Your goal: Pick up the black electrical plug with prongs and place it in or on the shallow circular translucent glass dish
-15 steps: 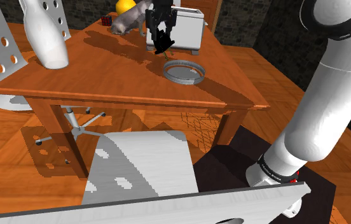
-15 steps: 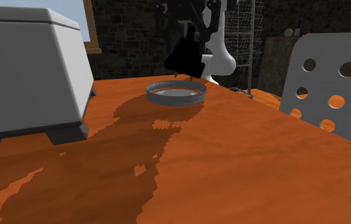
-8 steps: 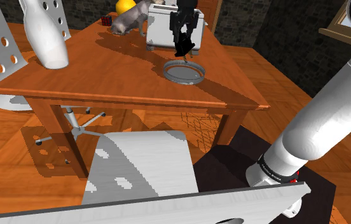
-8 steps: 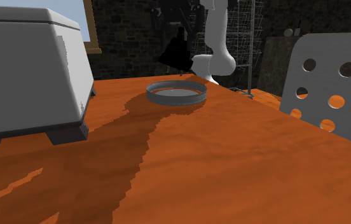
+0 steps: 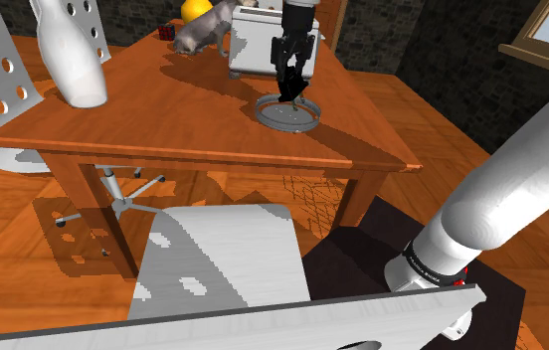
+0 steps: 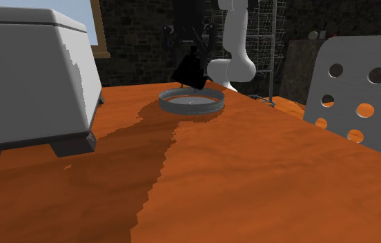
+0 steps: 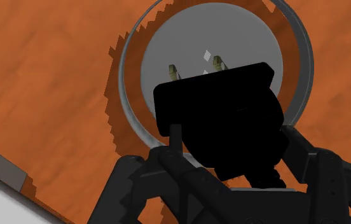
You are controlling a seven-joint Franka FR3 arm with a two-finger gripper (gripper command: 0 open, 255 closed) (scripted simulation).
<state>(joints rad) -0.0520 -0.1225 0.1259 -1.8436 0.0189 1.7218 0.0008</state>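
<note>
Wooden counter (image 5: pixel 163 109), dark stone walls (image 6: pixel 134 41) behind, white boxy appliance (image 6: pixel 30 76) near the shallow dish (image 6: pixel 182 107), white vase (image 5: pixel 72 60) well apart, fingers (image 7: pixel 175 146) clamped on black plug (image 7: pixel 222 121), prongs pointing down over the dish.

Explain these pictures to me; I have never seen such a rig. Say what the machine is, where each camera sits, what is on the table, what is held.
The machine is a white robot arm ending in a black two-finger pincer. One camera looks down from beside its stand, a second sits low over the brown table, a third rides on the hand. On the table: a shallow round dish, a white boxy appliance, a white vase. The pincer clasps a black plug, prongs toward the dish.
</note>
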